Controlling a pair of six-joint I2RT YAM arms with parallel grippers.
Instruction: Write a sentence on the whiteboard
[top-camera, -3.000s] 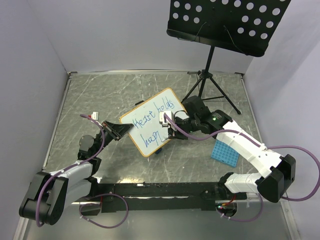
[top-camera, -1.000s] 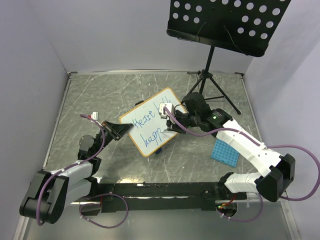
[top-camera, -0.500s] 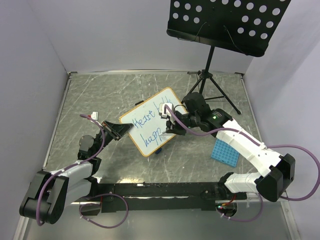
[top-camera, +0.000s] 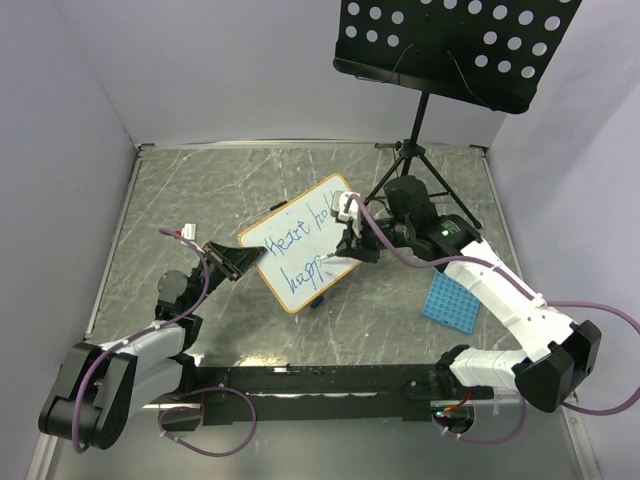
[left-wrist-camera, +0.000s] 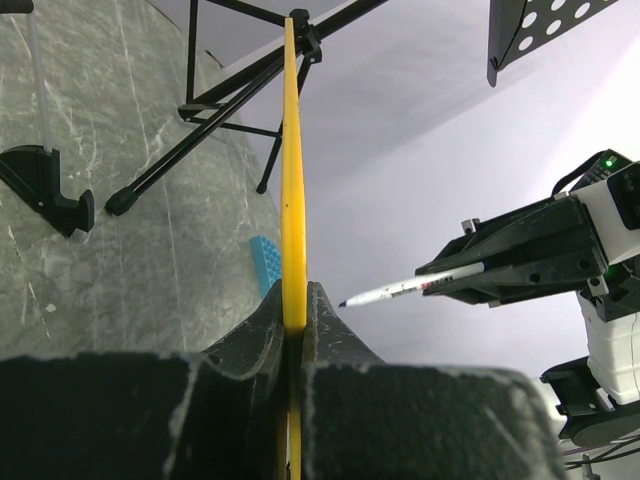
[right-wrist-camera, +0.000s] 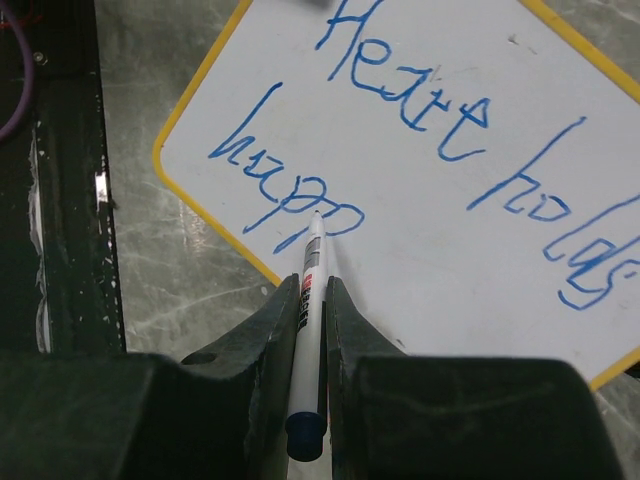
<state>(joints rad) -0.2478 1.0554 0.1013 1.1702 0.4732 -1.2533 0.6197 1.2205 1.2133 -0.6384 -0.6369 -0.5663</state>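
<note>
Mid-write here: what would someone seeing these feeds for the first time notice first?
The whiteboard is tilted mid-table, with a blue sentence reading "Heart holds" over an unfinished "happ". The left gripper clamps its yellow edge, and the right gripper pinches a marker with its tip by the last "p". A black perforated music stand stands at the back.

The sentence (right-wrist-camera: 440, 130) on the whiteboard (right-wrist-camera: 430, 260) reads "Heart holds happ".
</note>
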